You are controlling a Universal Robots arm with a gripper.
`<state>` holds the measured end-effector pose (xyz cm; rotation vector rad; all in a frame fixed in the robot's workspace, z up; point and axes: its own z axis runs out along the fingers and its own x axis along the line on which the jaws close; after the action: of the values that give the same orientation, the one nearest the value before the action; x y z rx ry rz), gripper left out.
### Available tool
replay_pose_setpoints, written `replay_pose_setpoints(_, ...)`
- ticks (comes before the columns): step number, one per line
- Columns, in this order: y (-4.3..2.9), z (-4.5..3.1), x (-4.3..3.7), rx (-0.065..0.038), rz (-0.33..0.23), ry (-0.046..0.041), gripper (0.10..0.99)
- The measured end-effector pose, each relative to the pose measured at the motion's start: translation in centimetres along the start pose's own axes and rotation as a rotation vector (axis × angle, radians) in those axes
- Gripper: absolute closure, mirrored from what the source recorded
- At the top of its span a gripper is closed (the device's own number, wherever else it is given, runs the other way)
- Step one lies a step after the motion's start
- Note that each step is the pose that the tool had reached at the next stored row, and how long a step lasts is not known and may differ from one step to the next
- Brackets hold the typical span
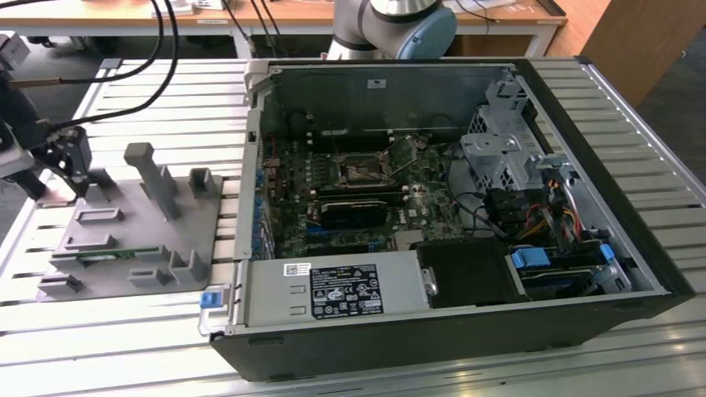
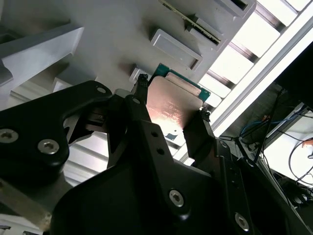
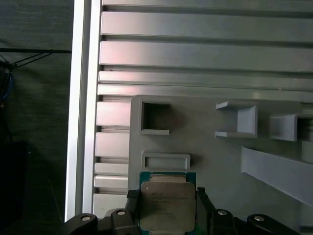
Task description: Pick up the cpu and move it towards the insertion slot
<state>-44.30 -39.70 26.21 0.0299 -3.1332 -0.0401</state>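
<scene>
The cpu [image 3: 166,205] is a flat square chip with a silvery top and a green rim. It sits between the two black fingers of my gripper [image 3: 167,196], which is shut on its opposite edges. In the second wrist view the cpu [image 2: 173,105] is held by the gripper [image 2: 173,98] a little above the grey holder plate [image 2: 112,34]. In the exterior view the gripper [image 1: 75,165] hangs over the far left of that plate [image 1: 132,223]. The insertion slot [image 1: 359,171], a small square socket with a metal frame, lies on the motherboard inside the open computer case.
The open black computer case [image 1: 441,331] stands at the exterior view's right, with its side wall [image 1: 256,141] between plate and motherboard. Upright grey posts [image 1: 149,178] rise from the plate. A green circuit strip [image 1: 99,256] lies on it. A long black block [image 1: 353,213] sits near the socket.
</scene>
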Motion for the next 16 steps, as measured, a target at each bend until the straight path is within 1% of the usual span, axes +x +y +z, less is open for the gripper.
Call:
replay_pose_setpoints(6, 0.01, -0.36, 0.00, 0.000, 0.000, -0.0001, 0.545)
replay_pose_setpoints(16, 0.06, -0.74, 0.01, 0.000, 0.000, 0.0000, 0.545)
